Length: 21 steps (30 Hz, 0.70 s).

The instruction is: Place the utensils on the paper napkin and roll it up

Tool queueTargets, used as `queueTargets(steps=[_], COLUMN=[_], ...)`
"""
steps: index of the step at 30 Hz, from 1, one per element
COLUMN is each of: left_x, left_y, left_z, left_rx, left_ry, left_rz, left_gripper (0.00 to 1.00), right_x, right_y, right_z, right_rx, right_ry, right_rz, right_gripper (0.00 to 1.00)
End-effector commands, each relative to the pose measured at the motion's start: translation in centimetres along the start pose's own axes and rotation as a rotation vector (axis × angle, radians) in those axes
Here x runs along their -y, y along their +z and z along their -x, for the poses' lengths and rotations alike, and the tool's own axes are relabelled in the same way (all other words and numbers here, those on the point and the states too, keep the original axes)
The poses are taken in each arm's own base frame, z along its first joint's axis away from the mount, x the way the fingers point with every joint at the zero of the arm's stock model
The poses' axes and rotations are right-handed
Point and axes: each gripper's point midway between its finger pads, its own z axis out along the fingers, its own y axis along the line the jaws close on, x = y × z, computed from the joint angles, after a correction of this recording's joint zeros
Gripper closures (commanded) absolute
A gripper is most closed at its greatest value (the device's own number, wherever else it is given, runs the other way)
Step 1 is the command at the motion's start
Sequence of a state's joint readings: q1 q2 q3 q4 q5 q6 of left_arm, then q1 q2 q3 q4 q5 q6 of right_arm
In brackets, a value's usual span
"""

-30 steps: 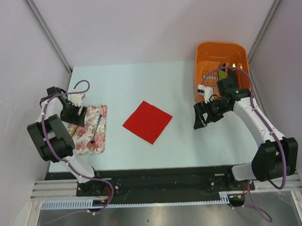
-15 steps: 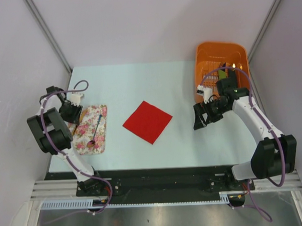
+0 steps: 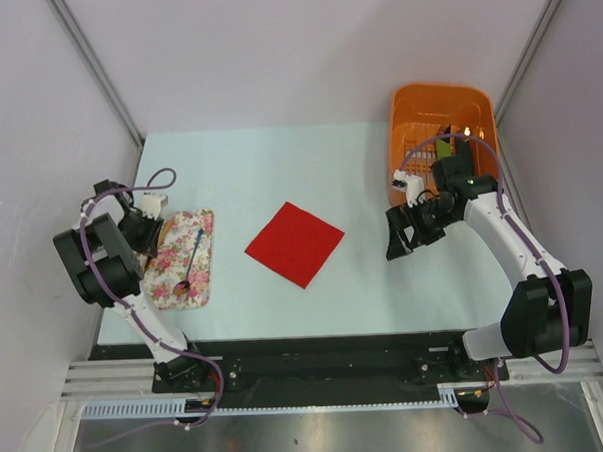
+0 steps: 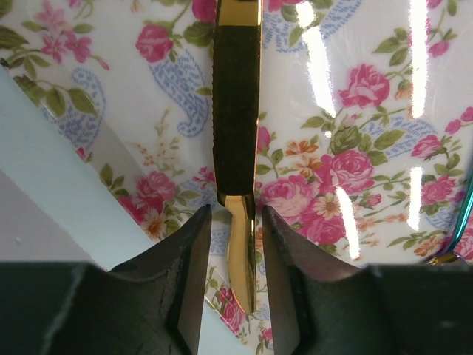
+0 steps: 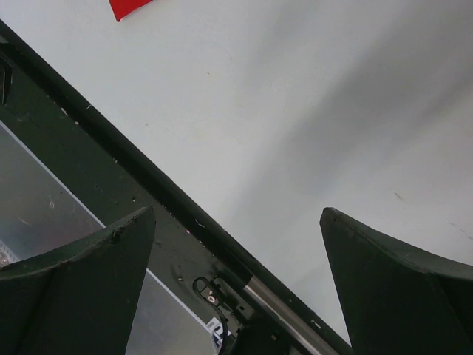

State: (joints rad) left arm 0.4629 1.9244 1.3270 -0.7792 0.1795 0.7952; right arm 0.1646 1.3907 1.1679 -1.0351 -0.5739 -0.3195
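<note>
First step, picking up cutlery: the left pincer [image 4: 236,213] sits over the floral mat [image 3: 164,287], its fingers drawn in close on either side of the slim end of a gold utensil [image 4: 236,111]; I cannot tell whether they already pinch it. The right pincer [image 5: 238,214] hangs spread wide and empty beside the orange basket [image 3: 442,88]. Next comes a firm grip, a lift, and a carry to the red paper napkin [image 3: 294,243], which lies flat mid-desk [image 3: 279,167]. Count: two utensils visible, including a blue-handled spoon [image 3: 192,259], one napkin, one mat, one basket
</note>
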Motion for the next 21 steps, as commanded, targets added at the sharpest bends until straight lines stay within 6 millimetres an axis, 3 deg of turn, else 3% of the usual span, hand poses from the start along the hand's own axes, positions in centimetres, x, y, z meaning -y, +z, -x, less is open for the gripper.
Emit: queueTargets(steps=[1,11,14,15,21], left_x=[1.2,3.6,3.9,3.9,4.2], left_y=[1.2,2.3,2.2,2.2,-0.8], left_z=[-1.4,-2.6,-2.5,-2.4,-0.2], left_rx=[-0.019,-0.031,-0.029,-0.029,0.063], left_ry=[-0.005,-0.074,-0.091,-0.1,-0.146], left_rz=[-0.044,-0.128,-0.145,-0.145,-0.133], left_gripper=[0.64,0.76,0.87,0.97,1.0], right_x=[-0.4,-0.5,-0.5,-0.5,-0.7], right_y=[-0.5,-0.6,-0.7,-0.7,-0.8], right_z=[0.9,0.9,0.9,0.8,0.9], right_rx=[0.026,0.034,0.039,0.039,0.047], right_ry=[-0.035,-0.041,-0.047,-0.047,-0.047], right_rz=[0.012,0.008,0.004,0.004,0.005], right_gripper=[0.0,0.0,0.0,0.01,0.0])
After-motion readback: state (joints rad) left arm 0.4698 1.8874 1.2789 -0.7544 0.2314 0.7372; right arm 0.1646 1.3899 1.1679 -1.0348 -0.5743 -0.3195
